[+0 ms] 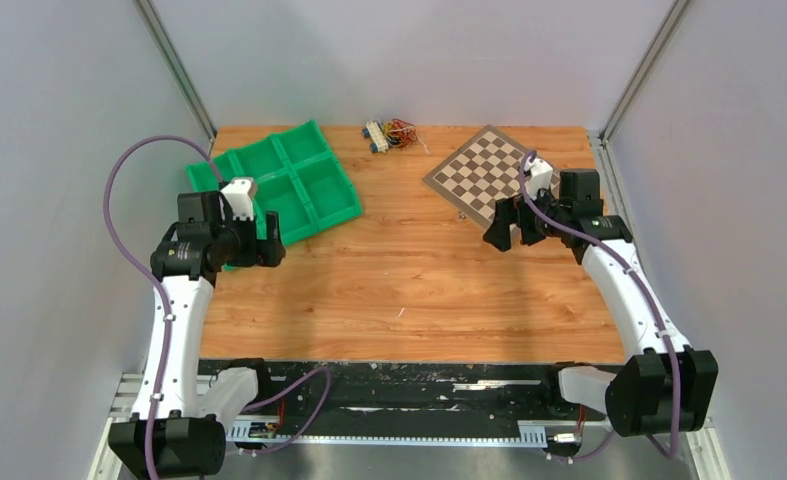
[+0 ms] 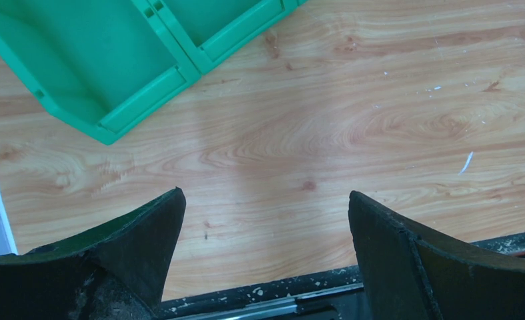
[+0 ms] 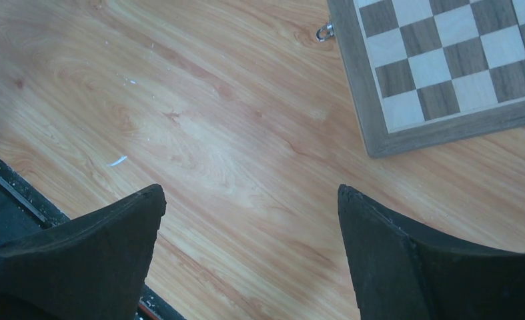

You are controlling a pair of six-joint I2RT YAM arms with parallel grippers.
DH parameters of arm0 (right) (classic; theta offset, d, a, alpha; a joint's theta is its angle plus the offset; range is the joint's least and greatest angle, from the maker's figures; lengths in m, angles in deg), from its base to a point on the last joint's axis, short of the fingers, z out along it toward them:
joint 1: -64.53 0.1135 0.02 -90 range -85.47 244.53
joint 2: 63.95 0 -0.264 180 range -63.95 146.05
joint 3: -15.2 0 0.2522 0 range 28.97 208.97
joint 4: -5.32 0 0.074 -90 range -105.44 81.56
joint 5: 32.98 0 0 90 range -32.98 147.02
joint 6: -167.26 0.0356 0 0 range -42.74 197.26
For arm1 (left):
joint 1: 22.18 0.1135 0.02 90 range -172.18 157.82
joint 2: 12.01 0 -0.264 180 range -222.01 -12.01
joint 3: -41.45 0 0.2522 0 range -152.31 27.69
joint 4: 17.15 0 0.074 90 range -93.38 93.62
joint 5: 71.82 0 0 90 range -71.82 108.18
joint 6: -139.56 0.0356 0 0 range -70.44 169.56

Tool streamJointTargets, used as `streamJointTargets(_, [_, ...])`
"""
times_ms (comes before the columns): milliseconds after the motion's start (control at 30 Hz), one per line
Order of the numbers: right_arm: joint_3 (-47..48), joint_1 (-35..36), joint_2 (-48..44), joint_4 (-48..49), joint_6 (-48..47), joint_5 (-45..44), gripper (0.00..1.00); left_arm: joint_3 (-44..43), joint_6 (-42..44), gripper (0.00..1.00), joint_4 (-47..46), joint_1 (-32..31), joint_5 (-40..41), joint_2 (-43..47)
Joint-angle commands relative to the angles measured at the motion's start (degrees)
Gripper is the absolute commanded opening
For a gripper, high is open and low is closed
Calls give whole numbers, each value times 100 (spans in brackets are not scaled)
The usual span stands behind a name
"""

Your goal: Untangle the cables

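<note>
While the cables (image 1: 393, 133) sat bunched at the far edge of the table (image 1: 419, 290), between the green tray (image 1: 352, 200) and the chessboard (image 1: 479, 178), the top view showed nothing begun: the knot looked untouched, with both arms well short of it. Left wrist view: the left gripper (image 2: 265, 200) was spread wide over wood, holding nothing. Right wrist view: the right gripper (image 3: 251, 192) gaped too, empty, near the board's corner. All the untangling was left to do.

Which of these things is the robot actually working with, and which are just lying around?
For the job: cables; left gripper and right gripper, both open.
Lying about: green tray; chessboard.
</note>
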Motion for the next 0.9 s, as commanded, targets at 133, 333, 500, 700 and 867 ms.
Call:
streamJointTargets(133, [1574,282,1524,402,465,326,100,351,-1045,100,-449,27,-134,631])
streamJointTargets(333, [3443,611,3249,558,1205,552,100,331,-1076,100,-362,23,-88,609])
streamJointTargets(500, [4897,952,4578,653,1756,487,100,300,-1138,100,-387,36,-153,514])
streamJointTargets(700, [5539,1191,5726,1560,2538,-35,100,269,-1165,100,-433,36,-183,260])
streamJointTargets(867, [5938,1251,6559,2589,3792,-797,100,330,-1170,100,-444,36,-198,222])
